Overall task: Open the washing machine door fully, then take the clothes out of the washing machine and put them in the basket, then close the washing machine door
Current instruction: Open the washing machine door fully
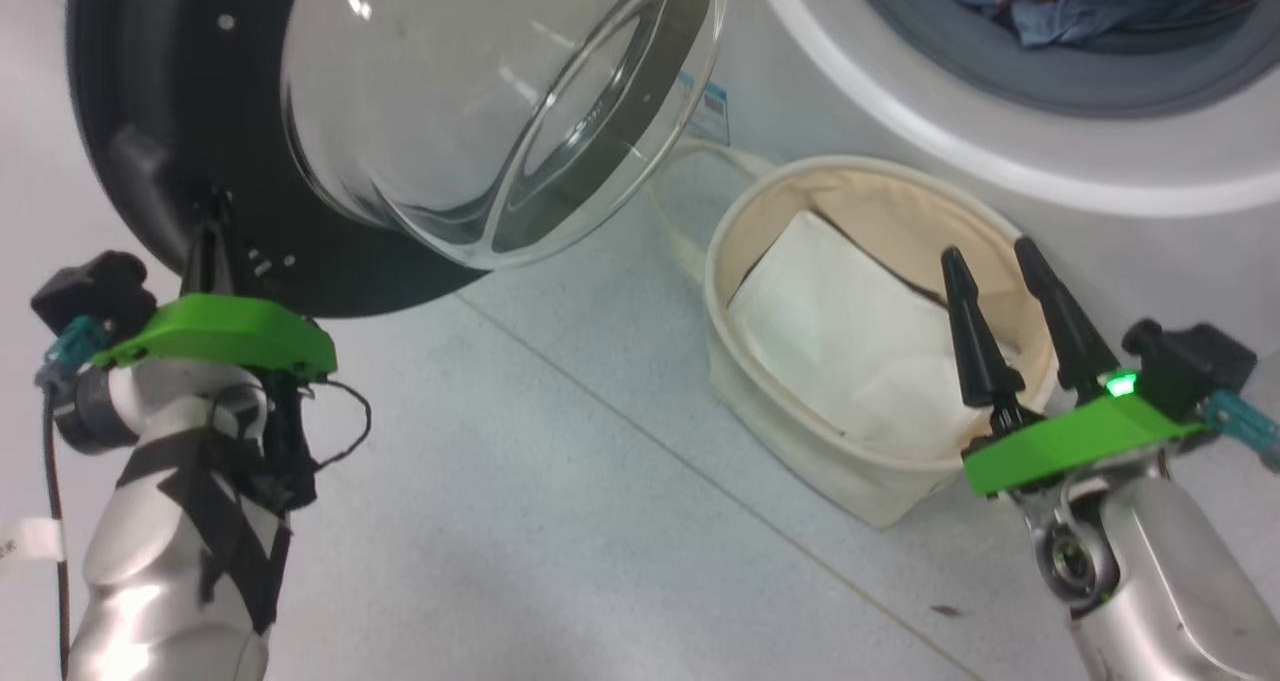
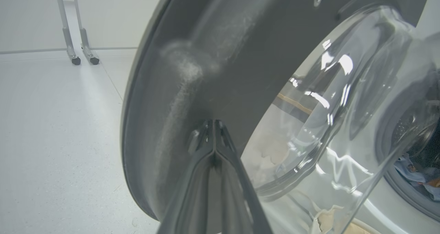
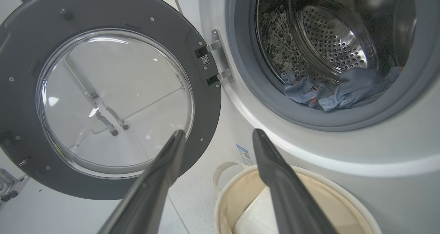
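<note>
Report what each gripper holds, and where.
Nothing is held. The left gripper, shut, rests its tips against the black rim of the washing machine door; the right gripper hangs open above the basket.

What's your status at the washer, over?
Left gripper shut at door rim. Right gripper open near basket. Clothes in drum, nothing blocking.

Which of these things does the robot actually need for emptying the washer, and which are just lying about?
Needed: washing machine door, washing machine, clothes in the drum, basket, left end effector (shut, at the door's rim), right end effector (open, near the basket).

Just there: white folded sheet in the basket, blue sticker, wheeled stand legs.
</note>
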